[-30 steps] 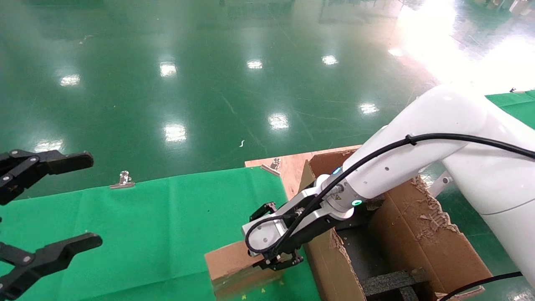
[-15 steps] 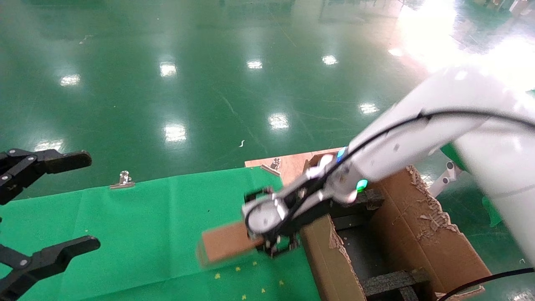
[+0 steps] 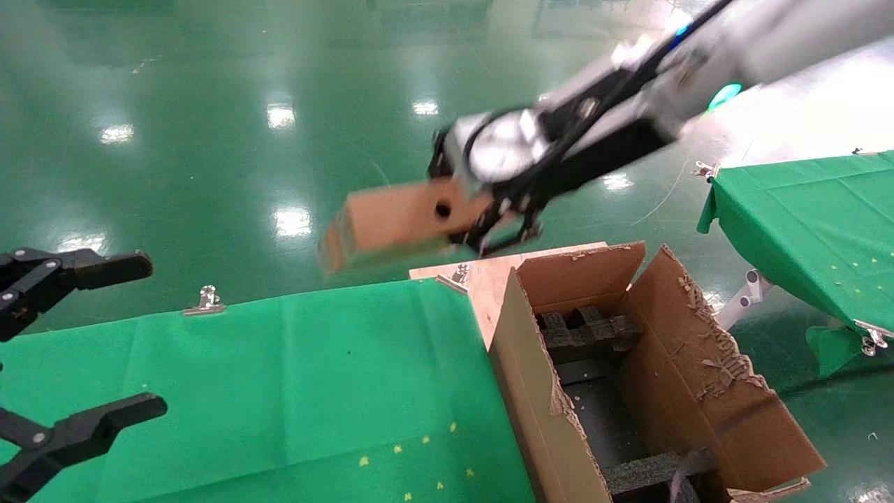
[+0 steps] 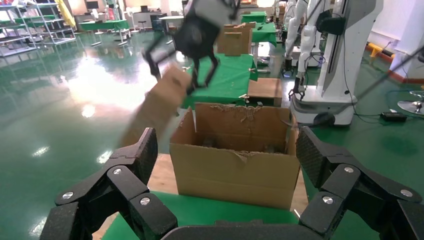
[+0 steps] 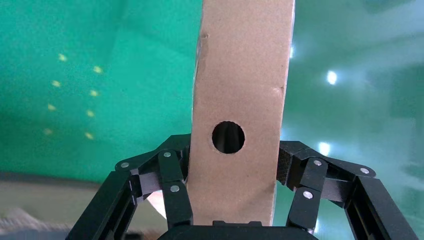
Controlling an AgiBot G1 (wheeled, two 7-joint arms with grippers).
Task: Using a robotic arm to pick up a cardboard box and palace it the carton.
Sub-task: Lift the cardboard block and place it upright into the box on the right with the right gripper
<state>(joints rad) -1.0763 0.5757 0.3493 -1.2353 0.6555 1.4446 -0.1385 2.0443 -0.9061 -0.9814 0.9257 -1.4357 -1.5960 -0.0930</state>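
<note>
Since a second ago my right gripper (image 3: 499, 213) has risen from the green cloth (image 3: 279, 377) to upper centre, fingers clamped on the cardboard box (image 3: 394, 220), which hangs in the air beyond the table edge. Lower right, the carton (image 3: 705, 391) stands open. My left gripper (image 3: 84, 342) waits at far left, fingers spread wide, holding nothing.

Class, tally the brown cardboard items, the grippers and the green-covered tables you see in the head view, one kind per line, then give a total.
Cardboard items: 2, the cardboard box and the carton
Grippers: 2, right gripper and left gripper
Green-covered tables: 2, and
Total: 6
</note>
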